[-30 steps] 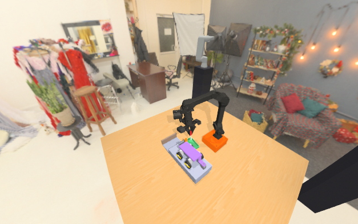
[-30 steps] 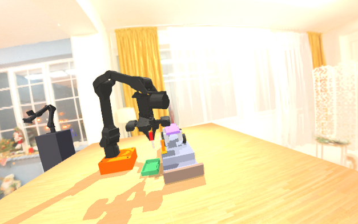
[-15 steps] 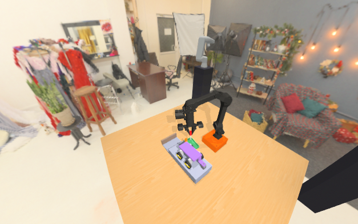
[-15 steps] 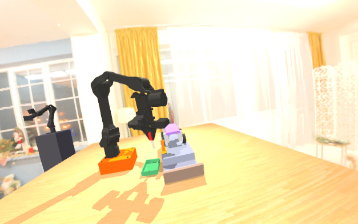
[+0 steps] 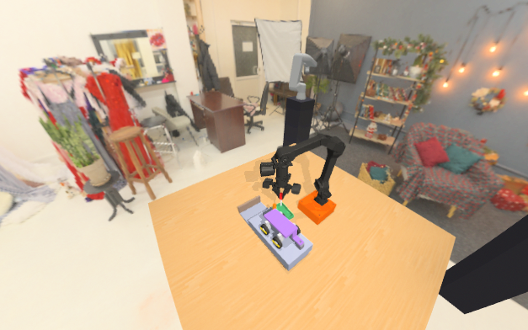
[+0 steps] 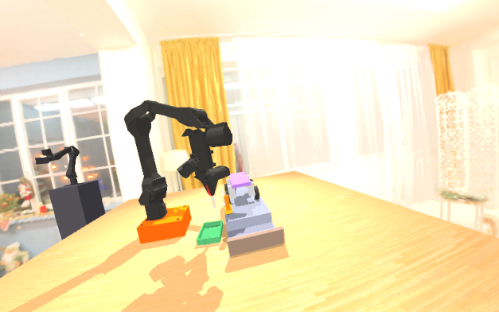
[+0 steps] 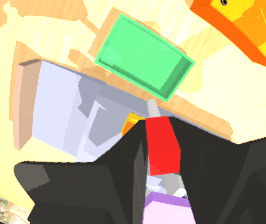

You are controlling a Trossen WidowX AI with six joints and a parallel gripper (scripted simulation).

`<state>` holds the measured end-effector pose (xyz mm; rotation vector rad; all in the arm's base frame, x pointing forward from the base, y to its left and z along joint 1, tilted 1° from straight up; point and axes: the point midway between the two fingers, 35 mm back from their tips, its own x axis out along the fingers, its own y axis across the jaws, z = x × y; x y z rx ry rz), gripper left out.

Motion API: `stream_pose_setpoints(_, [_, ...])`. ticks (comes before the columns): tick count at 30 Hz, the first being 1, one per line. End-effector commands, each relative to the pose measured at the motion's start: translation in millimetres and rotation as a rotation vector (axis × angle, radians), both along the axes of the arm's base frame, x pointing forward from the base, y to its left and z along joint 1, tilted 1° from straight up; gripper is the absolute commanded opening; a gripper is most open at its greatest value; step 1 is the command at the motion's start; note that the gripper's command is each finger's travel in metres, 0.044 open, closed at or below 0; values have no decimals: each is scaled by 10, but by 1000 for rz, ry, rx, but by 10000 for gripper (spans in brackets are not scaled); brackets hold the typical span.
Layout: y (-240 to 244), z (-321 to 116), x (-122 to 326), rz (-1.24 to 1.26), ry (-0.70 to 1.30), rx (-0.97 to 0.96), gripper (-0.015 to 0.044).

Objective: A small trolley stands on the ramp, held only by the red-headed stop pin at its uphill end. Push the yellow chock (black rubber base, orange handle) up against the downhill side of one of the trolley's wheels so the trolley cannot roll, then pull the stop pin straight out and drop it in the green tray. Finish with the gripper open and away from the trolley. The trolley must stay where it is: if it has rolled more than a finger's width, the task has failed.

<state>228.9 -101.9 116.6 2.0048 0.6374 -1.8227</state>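
Observation:
My gripper (image 5: 280, 195) (image 6: 210, 192) is shut on the stop pin's red head (image 7: 163, 145). The pin's pale shaft (image 6: 213, 201) (image 7: 154, 107) points down, slightly tilted in the exterior view, clear of the ramp (image 5: 295, 257) (image 6: 248, 220) (image 7: 56, 95). The green tray (image 5: 286, 212) (image 6: 210, 233) (image 7: 139, 52) lies beside the ramp, below the pin; no pin is in it. The purple trolley (image 5: 280, 223) (image 6: 239, 180) (image 7: 169, 212) stands on the ramp. The chock's orange handle (image 6: 228, 204) (image 7: 130, 125) stands at the downhill side of a tray-side wheel; whether it touches is hidden.
The orange arm base (image 5: 317, 208) (image 6: 165, 228) (image 7: 249, 37) stands on the tray's other side from the ramp. A brown end board (image 5: 249, 204) (image 6: 256, 242) (image 7: 26, 105) crosses the ramp's low end.

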Motion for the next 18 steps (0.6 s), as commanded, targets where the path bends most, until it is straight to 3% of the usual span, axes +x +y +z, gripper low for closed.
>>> stream_pose_setpoints(1, [8, 2, 7, -115, 16, -15, 0])
stream_pose_setpoints(18, [39, 7, 22, -629, 61, -79, 0])
